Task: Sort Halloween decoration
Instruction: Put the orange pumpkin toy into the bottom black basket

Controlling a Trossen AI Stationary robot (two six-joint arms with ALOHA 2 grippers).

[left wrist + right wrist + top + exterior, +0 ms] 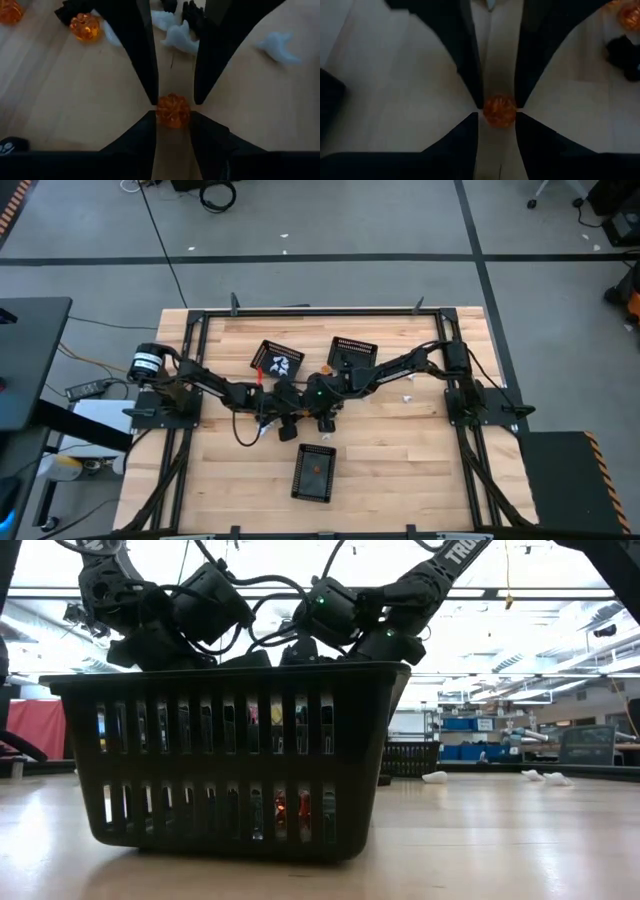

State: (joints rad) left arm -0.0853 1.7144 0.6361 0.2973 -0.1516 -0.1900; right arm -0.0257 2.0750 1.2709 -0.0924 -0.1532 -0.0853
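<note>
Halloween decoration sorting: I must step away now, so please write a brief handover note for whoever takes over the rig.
Left end effector: closed on an orange pumpkin at table centre.
Right end effector: part open around another orange pumpkin, right beside the left.
Done: white pieces in the back-left basket; one orange piece in the front basket. Back-right basket: contents unclear.
Left: both pumpkins at the grippers, plus loose ghosts, pumpkins and black pieces on the table.

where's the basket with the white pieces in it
In the high view, the basket with white pieces sits on the table's far side, left of centre, beside a second basket and just beyond the left gripper.
</note>
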